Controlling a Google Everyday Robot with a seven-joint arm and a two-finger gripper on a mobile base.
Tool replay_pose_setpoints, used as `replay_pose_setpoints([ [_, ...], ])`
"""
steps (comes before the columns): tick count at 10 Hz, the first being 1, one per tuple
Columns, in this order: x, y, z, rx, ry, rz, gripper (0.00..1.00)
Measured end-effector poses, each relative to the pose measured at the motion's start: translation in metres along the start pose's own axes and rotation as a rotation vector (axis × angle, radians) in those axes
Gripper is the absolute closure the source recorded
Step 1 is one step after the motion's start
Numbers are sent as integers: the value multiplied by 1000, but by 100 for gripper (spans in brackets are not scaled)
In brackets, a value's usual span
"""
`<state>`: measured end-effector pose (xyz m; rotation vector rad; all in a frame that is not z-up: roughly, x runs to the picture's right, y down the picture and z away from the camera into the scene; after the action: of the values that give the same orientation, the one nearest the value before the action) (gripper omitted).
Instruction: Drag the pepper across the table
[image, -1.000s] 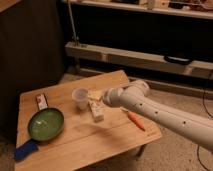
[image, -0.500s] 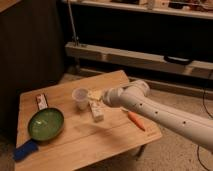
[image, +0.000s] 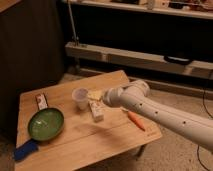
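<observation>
The pepper (image: 135, 120) is a slim orange tapered object lying on the right part of the light wooden table (image: 100, 145), near its right edge. My white arm reaches in from the lower right over the table. The gripper (image: 95, 95) hovers over the middle of the table, just above a white carton (image: 96, 110) and beside a cup (image: 79, 98). The gripper is left of the pepper, about a carton's length away, and is not touching it.
A green bowl (image: 45, 123) sits at the table's left, with a blue object (image: 25, 149) at the front left corner and a small red-and-white packet (image: 41, 101) behind the bowl. A dark cabinet and shelving stand behind the table.
</observation>
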<state>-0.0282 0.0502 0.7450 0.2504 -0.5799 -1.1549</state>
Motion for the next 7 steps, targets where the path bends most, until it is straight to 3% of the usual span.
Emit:
replay_pose_setpoints([
  [3,2,1,-1,-10,5,-13,20],
  [5,14,10,-11,-52,16,-89,20],
  [7,47,45,-37,-110,0,-163,20],
])
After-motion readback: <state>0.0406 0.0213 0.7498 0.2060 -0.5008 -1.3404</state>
